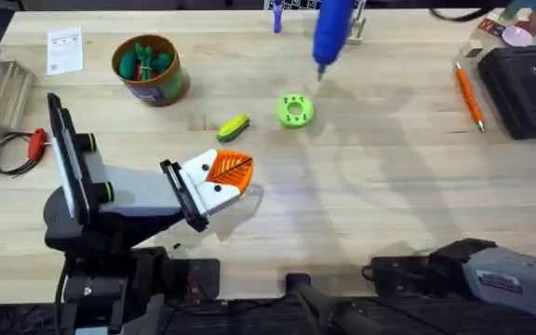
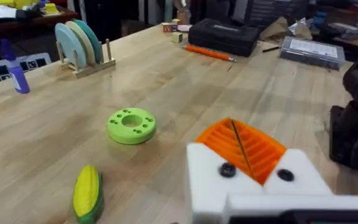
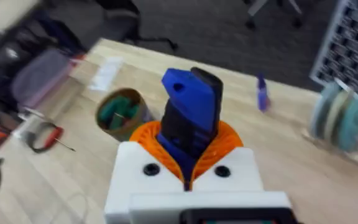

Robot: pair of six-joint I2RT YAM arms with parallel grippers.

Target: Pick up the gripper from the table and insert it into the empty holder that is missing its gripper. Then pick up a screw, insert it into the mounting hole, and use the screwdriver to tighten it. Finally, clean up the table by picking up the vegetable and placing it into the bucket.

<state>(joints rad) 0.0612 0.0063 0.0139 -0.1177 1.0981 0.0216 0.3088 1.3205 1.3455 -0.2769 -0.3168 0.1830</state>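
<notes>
My left gripper (image 1: 229, 170) hovers low over the table's middle, shut, its orange ribbed pads (image 2: 253, 149) pressed together with nothing between them. Both pads sit in white holders (image 2: 207, 177), and each holder shows a dark screw head. No loose orange gripper lies in view. My right gripper (image 3: 188, 152) is raised high and shut on the blue screwdriver (image 3: 191, 106), which appears over the table's back (image 1: 331, 33), bit pointing down. The corn vegetable (image 1: 234, 127) (image 2: 87, 191) lies just beyond the left gripper. The bucket (image 1: 149, 70) (image 3: 120, 112) stands at the back left, holding green toy vegetables.
A green disc with holes (image 1: 294, 111) (image 2: 131, 125) lies right of the corn. An orange pen (image 1: 468, 96) and a black case (image 1: 529, 88) are at the far right. A red-handled tool (image 1: 35, 144) lies at the left edge. A dish rack (image 2: 82, 43) stands at the back.
</notes>
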